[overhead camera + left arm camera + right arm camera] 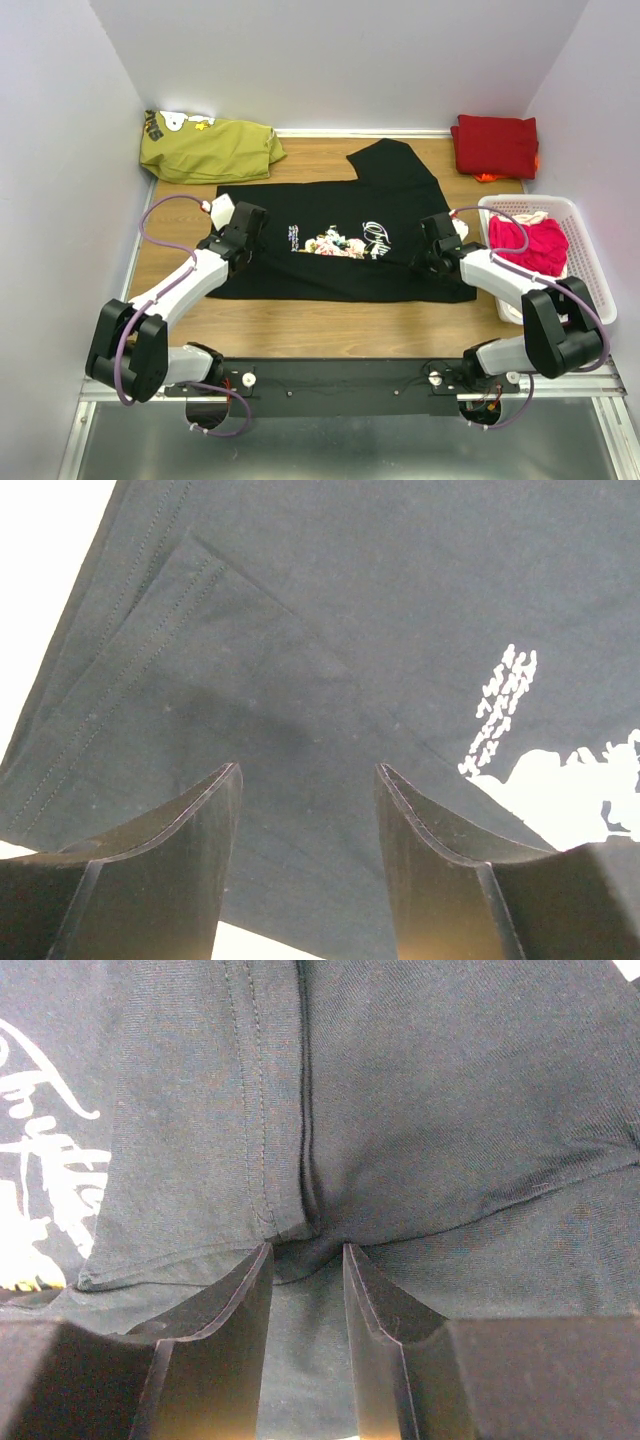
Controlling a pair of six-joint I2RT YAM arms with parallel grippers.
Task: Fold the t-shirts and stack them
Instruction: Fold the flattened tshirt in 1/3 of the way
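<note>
Wooden table (330, 325): olive shirt (210, 150), basket (585, 240) (pink shirts (535, 245)).

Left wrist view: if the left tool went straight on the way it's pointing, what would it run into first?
Probably the black t-shirt: its folded-over body lies directly ahead of the open left tool, though the gap to the cloth is unclear.

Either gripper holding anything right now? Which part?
Left gripper is open above the black t-shirt, holding nothing. Right gripper straddles a puckered fold at a seam; whether it grips cannot be told.
</note>
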